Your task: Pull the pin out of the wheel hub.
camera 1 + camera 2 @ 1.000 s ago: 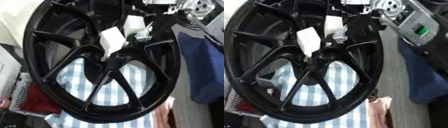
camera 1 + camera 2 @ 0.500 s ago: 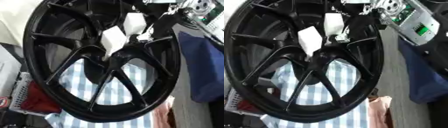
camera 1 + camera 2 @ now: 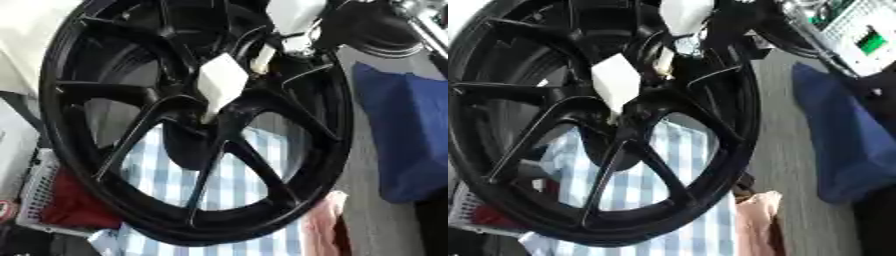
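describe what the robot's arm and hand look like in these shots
Only the right arm shows, entering from the upper right: a black shell with a silver metal joint and a pale panel carrying a green marking. The right hand at the black wheel looks silver and black; its fingers cannot be made out. No left arm appears.

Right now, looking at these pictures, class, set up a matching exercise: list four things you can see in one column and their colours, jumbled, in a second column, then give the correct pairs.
Column A
1. wheel
2. cloth seen through the spokes
3. fabric lying to the right of the wheel
4. block at the hub

Column B
a. white
b. blue and white check
c. black
d. dark blue

Pairs: 1-c, 2-b, 3-d, 4-a
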